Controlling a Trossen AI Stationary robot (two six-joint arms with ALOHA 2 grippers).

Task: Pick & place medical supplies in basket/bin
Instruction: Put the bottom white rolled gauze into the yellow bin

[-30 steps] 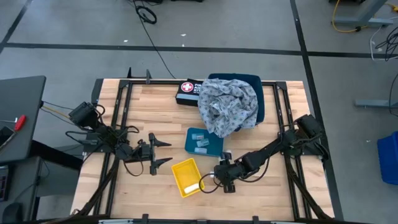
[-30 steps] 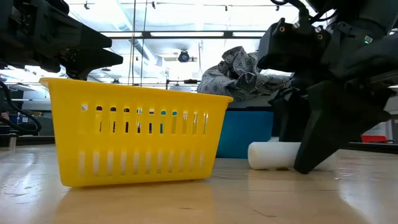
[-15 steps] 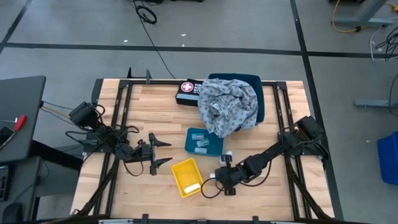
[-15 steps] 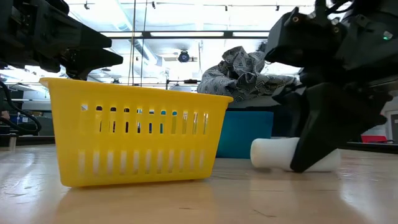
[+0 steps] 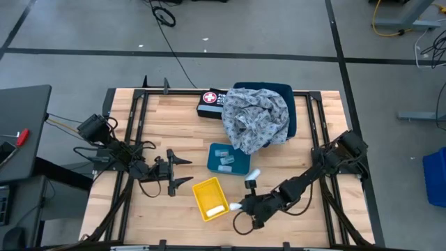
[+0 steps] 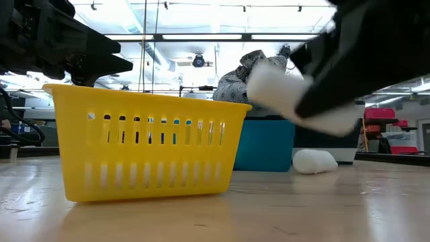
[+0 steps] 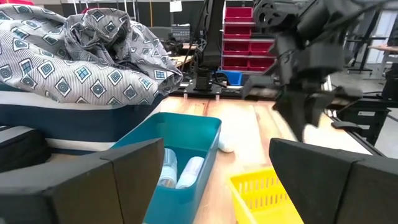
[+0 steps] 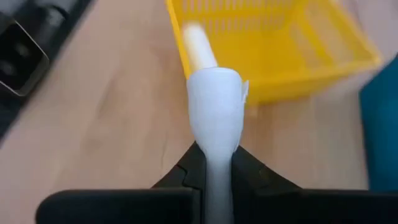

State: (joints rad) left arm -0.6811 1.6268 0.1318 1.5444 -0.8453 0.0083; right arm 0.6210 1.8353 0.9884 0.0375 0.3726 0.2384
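While lifted, white roll [image 8: 214, 118] | long axis toward yellow basket [image 8: 292, 43] | right claw [image 8: 214, 163] clamps it

Legible markings: one item only.
Black first-aid kit [image 5: 209, 102], touching the far-left edge of the grey patterned cloth [image 5: 255, 117]: a round red badge with a white cross on its lid, and white lettering beside the badge, reading "FIRST AID KIT" in the high view. No other text, brand, number or sign can be read anywhere; the yellow basket [image 5: 209, 198] and the teal bin [image 5: 228, 158], both nearer than the cloth, carry no visible label.
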